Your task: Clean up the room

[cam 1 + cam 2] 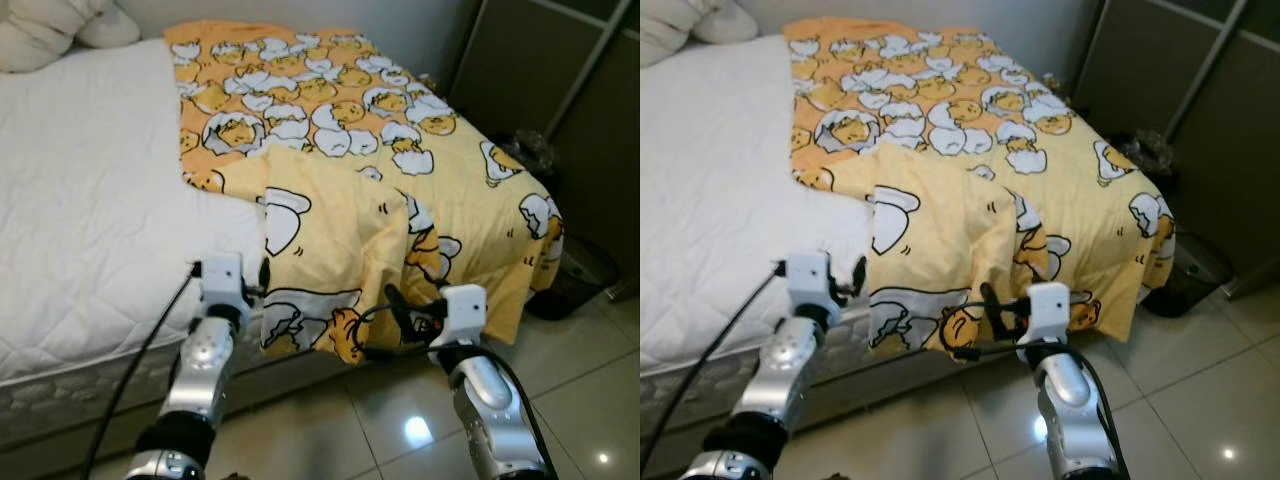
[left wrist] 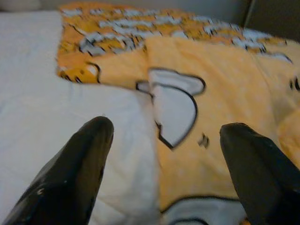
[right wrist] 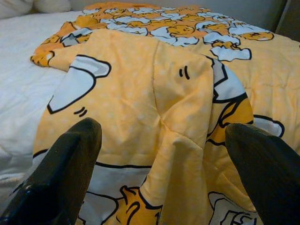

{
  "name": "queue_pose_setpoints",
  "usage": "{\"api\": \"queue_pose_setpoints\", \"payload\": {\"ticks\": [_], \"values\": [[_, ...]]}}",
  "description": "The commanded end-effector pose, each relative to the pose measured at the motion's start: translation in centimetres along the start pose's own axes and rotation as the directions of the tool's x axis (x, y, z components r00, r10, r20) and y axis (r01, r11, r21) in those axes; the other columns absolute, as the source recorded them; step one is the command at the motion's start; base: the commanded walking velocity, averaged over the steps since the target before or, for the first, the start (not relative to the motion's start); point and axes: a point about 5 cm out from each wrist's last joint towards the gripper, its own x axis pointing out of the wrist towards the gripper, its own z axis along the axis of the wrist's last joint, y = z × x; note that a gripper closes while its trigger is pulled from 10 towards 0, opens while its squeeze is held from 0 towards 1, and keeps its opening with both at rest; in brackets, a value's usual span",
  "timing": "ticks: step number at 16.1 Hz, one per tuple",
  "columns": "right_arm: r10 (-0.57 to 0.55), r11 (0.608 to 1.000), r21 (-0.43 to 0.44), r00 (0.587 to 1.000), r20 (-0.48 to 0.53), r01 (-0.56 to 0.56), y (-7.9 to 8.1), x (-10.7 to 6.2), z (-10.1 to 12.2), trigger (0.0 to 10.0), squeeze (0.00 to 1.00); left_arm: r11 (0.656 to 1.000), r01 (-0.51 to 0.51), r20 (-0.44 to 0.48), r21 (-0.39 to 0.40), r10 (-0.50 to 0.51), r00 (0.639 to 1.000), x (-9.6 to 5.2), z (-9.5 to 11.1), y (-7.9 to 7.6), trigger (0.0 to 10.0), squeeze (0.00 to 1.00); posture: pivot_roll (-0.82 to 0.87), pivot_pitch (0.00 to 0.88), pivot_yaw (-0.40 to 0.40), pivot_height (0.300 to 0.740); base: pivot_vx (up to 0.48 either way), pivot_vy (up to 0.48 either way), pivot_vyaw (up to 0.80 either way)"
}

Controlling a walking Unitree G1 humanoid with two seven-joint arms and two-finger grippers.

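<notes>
A bedroom with a glossy tiled floor [image 1: 400, 400] held a bed whose white quilted mattress [image 1: 90, 200] lay bare on the robot's left, with pale pillows [image 1: 50, 25] at its far end. A yellow blanket [image 1: 330, 130] printed with cartoon chicks in eggshells covered the right part of the bed, one section folded back on itself and its near edge draping over the side toward the floor. A dark wardrobe [image 1: 540, 60] stood along the right, with a black wastebasket [image 1: 575, 275] beside the bed's corner. Both arms reached toward the hanging edge. The left claw [image 2: 161, 140] was spread wide and empty, poised where the blanket's border met the bare mattress. The right claw [image 3: 161, 136] was likewise spread and holding nothing, facing a raised fold of the drape. The likely risks lay in the grasp: the fabric was loose and layered, so a claw closing on the fold could pinch only the top layer, or several layers at once, and pulling then would bunch the blanket rather than spread it. The left claw, straddling the border, could catch the mattress cover instead. Uneven pulling might also drag the draped edge onto the floor.
</notes>
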Motion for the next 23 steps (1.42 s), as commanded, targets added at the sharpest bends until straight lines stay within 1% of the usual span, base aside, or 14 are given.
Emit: {"api": "queue_pose_setpoints", "payload": {"ticks": [1,4,5,6,8,11,13,15,16,18,19,20,22,23], "values": [[-0.008,0.999,0.035,1.000,0.017,0.007,-0.4,-0.3,0.3,10.0,1.00,1.000,0.010,0.035,-0.002,-0.010,0.999,0.0,0.6,-0.2,10.0,1.00,0.04,0.000,-0.047,0.740,0.000,0.000,0.00],[-0.027,0.998,0.047,0.999,-0.017,0.028,-0.7,-0.5,-0.3,10.0,1.00,0.999,0.044,0.023,0.007,-0.044,0.999,0.1,0.5,-0.3,10.0,1.00,0.04,0.000,-0.044,0.740,0.000,0.000,0.00],[-0.051,0.997,0.064,0.998,-0.026,0.052,-0.9,-0.4,-0.4,10.0,1.00,0.999,0.048,0.007,-0.015,-0.048,0.999,0.4,0.4,-0.3,10.0,0.00,0.04,0.000,-0.040,0.740,0.000,0.000,0.00],[-0.061,0.996,0.060,0.998,-0.032,0.063,-1.0,-0.4,-0.3,10.0,0.00,0.999,0.048,0.001,-0.002,-0.048,0.999,0.6,0.4,-0.4,10.0,0.00,0.04,0.000,-0.036,0.740,0.424,0.000,0.00],[-0.021,0.999,0.036,0.999,-0.027,0.022,-0.3,-0.4,-0.2,10.0,0.00,0.999,0.050,-0.004,-0.011,-0.050,0.999,1.0,0.5,-0.4,10.0,0.00,0.02,0.000,-0.030,0.740,0.428,0.000,0.00],[-0.033,0.999,0.036,0.999,-0.026,0.034,-0.4,-0.5,-0.1,10.0,0.00,0.997,0.045,-0.028,-0.056,-0.046,0.999,1.2,0.2,-0.2,10.0,0.00,0.01,0.000,-0.022,0.740,0.424,0.000,0.00],[-0.034,0.999,0.033,0.999,-0.028,0.035,-0.5,-0.5,-0.1,10.0,0.00,0.997,0.047,-0.036,-0.066,-0.049,0.998,1.2,0.0,-0.2,10.0,0.00,0.00,0.000,-0.024,0.740,0.414,0.000,0.00],[-0.022,1.000,0.015,0.998,-0.058,0.023,-0.4,-0.6,-0.2,10.0,0.00,0.996,0.009,-0.050,-0.086,-0.013,0.999,1.2,-0.3,0.2,10.0,0.00,0.00,0.000,-0.027,0.740,0.414,0.000,-0.37],[-0.023,1.000,0.015,0.998,-0.066,0.024,-0.4,-0.8,-0.4,10.0,0.00,0.989,-0.046,-0.082,-0.143,0.034,0.996,1.2,-0.8,1.0,10.0,0.00,0.00,0.000,-0.028,0.740,0.416,0.000,-0.73],[-0.019,1.000,0.013,0.997,-0.072,0.020,-0.5,-1.2,-0.7,10.0,0.00,0.989,-0.064,-0.100,-0.135,0.051,0.994,1.1,-1.2,1.7,10.0,0.00,0.00,0.000,-0.034,0.740,0.306,0.000,-0.71],[-0.006,1.000,-0.024,0.998,-0.069,0.004,-0.5,-1.5,-0.7,10.0,0.00,0.992,-0.055,-0.104,-0.109,0.044,0.994,1.1,-1.3,1.7,10.0,0.00,0.00,0.000,-0.040,0.740,0.000,0.480,0.00],[-0.004,0.999,-0.032,0.997,-0.077,0.001,-0.5,-1.6,-0.7,10.0,0.00,0.993,-0.047,-0.128,-0.108,0.033,0.991,1.1,-1.6,1.4,10.0,0.00,-0.01,0.000,-0.045,0.740,0.000,0.000,0.00],[0.002,1.000,-0.030,0.997,-0.082,-0.004,-0.5,-1.6,-0.7,10.0,0.00,0.988,-0.038,-0.196,-0.149,0.008,0.981,1.1,-2.5,1.0,10.0,0.00,-0.01,0.000,-0.055,0.740,0.000,0.000,0.00],[0.001,1.000,-0.023,0.996,-0.084,-0.003,-0.5,-1.8,-0.6,10.0,0.00,0.997,-0.032,-0.197,-0.075,0.016,0.980,1.1,-2.6,0.9,10.0,0.00,-0.01,0.000,-0.063,0.740,0.000,0.000,0.00]]}}
